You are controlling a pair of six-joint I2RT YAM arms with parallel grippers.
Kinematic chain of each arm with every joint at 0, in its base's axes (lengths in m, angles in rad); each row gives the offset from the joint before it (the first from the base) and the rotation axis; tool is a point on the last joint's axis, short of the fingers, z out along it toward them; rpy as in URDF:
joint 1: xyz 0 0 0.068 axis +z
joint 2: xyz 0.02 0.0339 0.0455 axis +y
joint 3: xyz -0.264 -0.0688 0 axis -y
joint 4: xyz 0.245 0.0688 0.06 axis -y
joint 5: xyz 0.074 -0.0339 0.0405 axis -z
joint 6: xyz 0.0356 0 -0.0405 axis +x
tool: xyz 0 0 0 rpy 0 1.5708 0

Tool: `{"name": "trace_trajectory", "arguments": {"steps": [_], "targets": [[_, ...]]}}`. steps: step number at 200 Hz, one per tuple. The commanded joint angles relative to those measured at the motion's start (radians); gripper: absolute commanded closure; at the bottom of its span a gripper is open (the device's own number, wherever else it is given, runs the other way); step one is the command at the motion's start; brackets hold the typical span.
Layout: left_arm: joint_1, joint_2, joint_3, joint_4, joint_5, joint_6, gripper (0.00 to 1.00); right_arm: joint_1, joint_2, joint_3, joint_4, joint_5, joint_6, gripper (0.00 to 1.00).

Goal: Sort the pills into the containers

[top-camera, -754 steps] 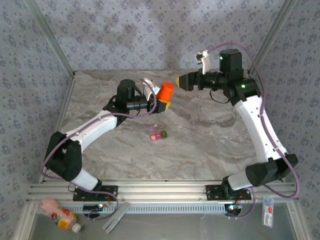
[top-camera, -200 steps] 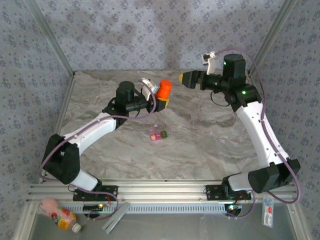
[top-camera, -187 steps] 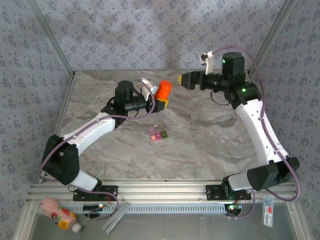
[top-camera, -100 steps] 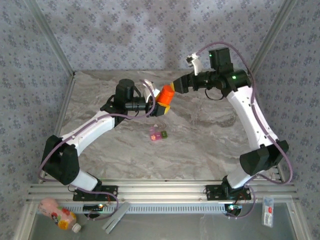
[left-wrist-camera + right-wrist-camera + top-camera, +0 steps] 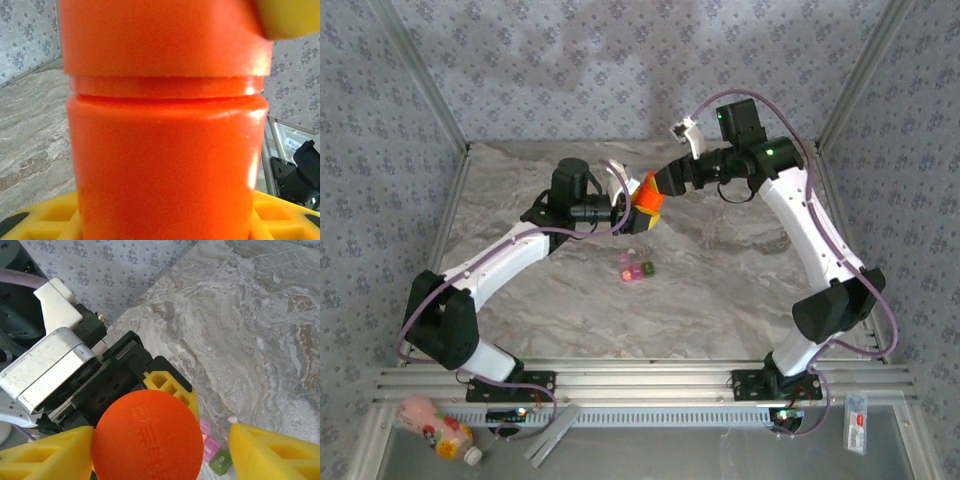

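A small orange bottle (image 5: 646,197) with an orange cap (image 5: 147,437) is held tilted above the table, and my left gripper (image 5: 632,208) is shut on its body (image 5: 165,150). My right gripper (image 5: 658,186) is open at the cap. Its left yellow finger (image 5: 45,455) touches the cap and its right finger (image 5: 272,452) stands apart. The pill case (image 5: 634,268) lies on the marble table below, with its pink part (image 5: 209,444) and green part (image 5: 220,461) joined. My left gripper's yellow finger (image 5: 172,385) shows behind the cap.
A tiny white speck (image 5: 232,419) lies on the table beside the case. A pink drink bottle (image 5: 438,428) and a white packet (image 5: 857,422) lie beyond the near rail. Patterned walls and slanted metal posts close in the table (image 5: 740,270).
My right gripper has swung left and down from open air to the bottle's cap, with its fingers on either side of it. The left arm has tilted the bottle slightly toward it.
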Motion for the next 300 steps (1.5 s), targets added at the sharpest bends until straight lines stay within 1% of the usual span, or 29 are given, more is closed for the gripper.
{"name": "trace_trajectory", "arguments": {"steps": [1, 19, 37, 54, 73, 82, 110, 126, 145, 167, 187, 196, 204, 226, 242, 258, 276, 300], "targets": [[0.000, -0.007, 0.041, 0.019, 0.036, 0.014, 1.00, 0.003, 0.006, 0.027, -0.028, -0.003, -0.014, 0.36], [-0.002, -0.006, 0.043, 0.024, 0.033, 0.011, 1.00, 0.011, 0.007, 0.018, -0.026, -0.010, -0.009, 0.47], [-0.003, -0.005, 0.044, 0.034, 0.013, 0.006, 1.00, 0.024, 0.003, -0.005, -0.006, -0.009, 0.010, 0.52], [-0.007, -0.001, 0.040, 0.051, -0.020, -0.002, 1.00, 0.041, -0.006, -0.042, 0.038, 0.012, 0.055, 0.53], [-0.015, 0.002, 0.032, 0.072, -0.068, -0.009, 1.00, 0.064, -0.015, -0.091, 0.107, 0.077, 0.154, 0.54], [-0.020, 0.002, 0.026, 0.087, -0.094, -0.011, 1.00, 0.077, -0.020, -0.119, 0.153, 0.118, 0.225, 0.54], [-0.057, 0.008, 0.010, 0.117, -0.218, -0.001, 1.00, 0.122, -0.014, -0.170, 0.240, 0.284, 0.428, 0.54], [-0.087, 0.011, 0.000, 0.130, -0.300, 0.021, 1.00, 0.136, -0.006, -0.181, 0.276, 0.335, 0.514, 0.53], [-0.115, 0.020, -0.015, 0.152, -0.396, 0.035, 1.00, 0.154, 0.007, -0.191, 0.311, 0.385, 0.575, 0.53], [-0.117, 0.028, -0.040, 0.209, -0.431, 0.012, 1.00, 0.162, 0.010, -0.212, 0.355, 0.406, 0.621, 0.53], [-0.118, 0.035, -0.041, 0.210, -0.435, 0.009, 1.00, 0.162, 0.004, -0.217, 0.363, 0.403, 0.635, 0.52], [-0.118, 0.036, -0.041, 0.210, -0.435, 0.010, 1.00, 0.161, -0.004, -0.217, 0.363, 0.393, 0.634, 0.50], [-0.118, 0.037, -0.040, 0.210, -0.437, 0.010, 1.00, 0.156, -0.013, -0.217, 0.362, 0.384, 0.628, 0.45], [-0.114, 0.040, -0.036, 0.206, -0.440, 0.008, 1.00, 0.117, -0.064, -0.230, 0.387, 0.360, 0.622, 0.27], [-0.109, 0.039, -0.027, 0.191, -0.411, 0.014, 1.00, 0.062, -0.125, -0.253, 0.417, 0.301, 0.612, 0.20], [-0.105, 0.034, -0.006, 0.148, -0.386, 0.032, 1.00, 0.003, -0.203, -0.294, 0.460, 0.258, 0.602, 0.17], [-0.094, 0.029, 0.005, 0.113, -0.339, 0.053, 1.00, -0.071, -0.266, -0.326, 0.481, 0.177, 0.578, 0.16], [-0.064, 0.018, 0.016, 0.092, -0.215, 0.053, 1.00, -0.145, -0.255, -0.291, 0.420, 0.010, 0.474, 0.18]]}}
